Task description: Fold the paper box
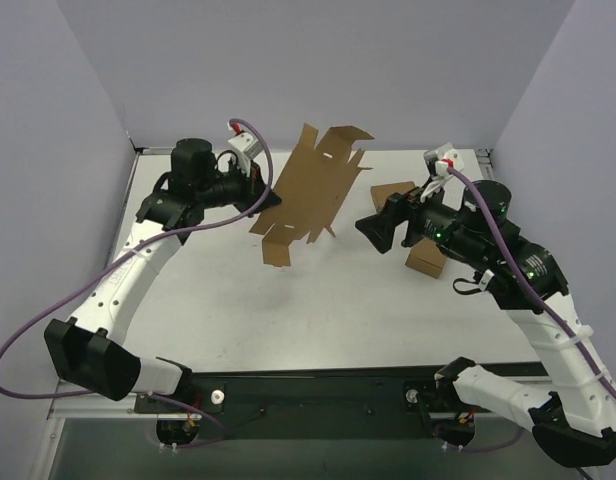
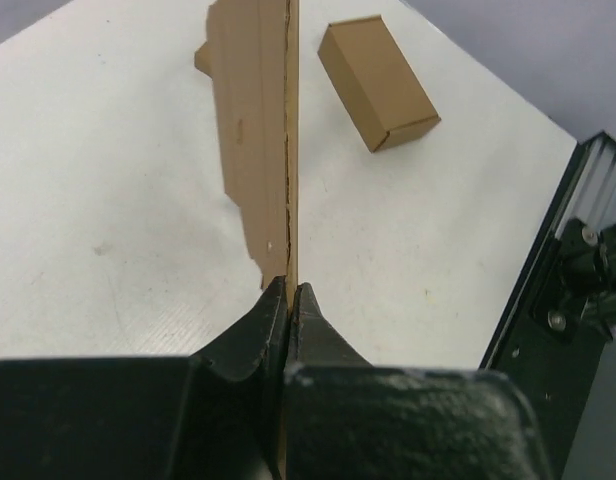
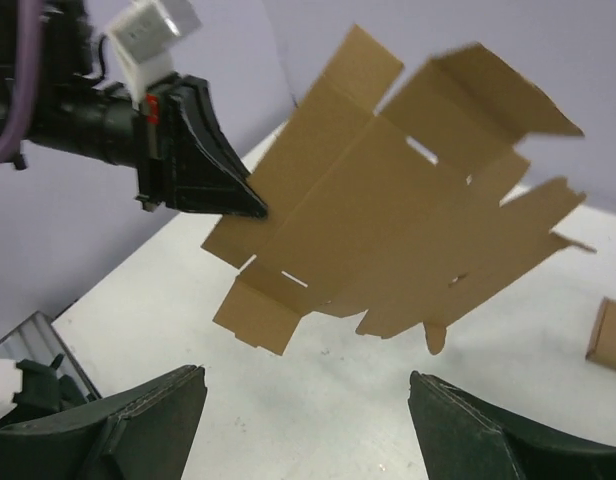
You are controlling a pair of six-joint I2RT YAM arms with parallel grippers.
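began at the left of the top view: found the left gripper (image 1: 272,198) pinched fully shut on the paper box (image 1: 313,190), biting the sheet's side edge at about 9 o'clock of the cardboard. checked this in the left wrist view, with both fingers pressed flat against the card and no gap between them. saw the sheet flat and unfolded, lifted off the table (image 1: 318,310) and standing roughly on edge; could not tell whether its lowest tab touched the surface. judged the long axis to run from about 7 o'clock to 1 o'clock in the top view. moved on to the right: found the right gripper (image 1: 372,228) spread wide with nothing between its fingers, apart from the sheet, which lay at about 10 o'clock from those jaws. met the broad face of the card at 12 o'clock in the right wrist view, ahead of and above the open fingers. passed a small brown box (image 1: 425,258) lying under the right arm, out of the way. reckoned the left arm the nearer, already in contact, and the right the free one. judged that the coming move would need the right jaws carried across to the free edge at 3 o'clock of the card, set square to that long axis.
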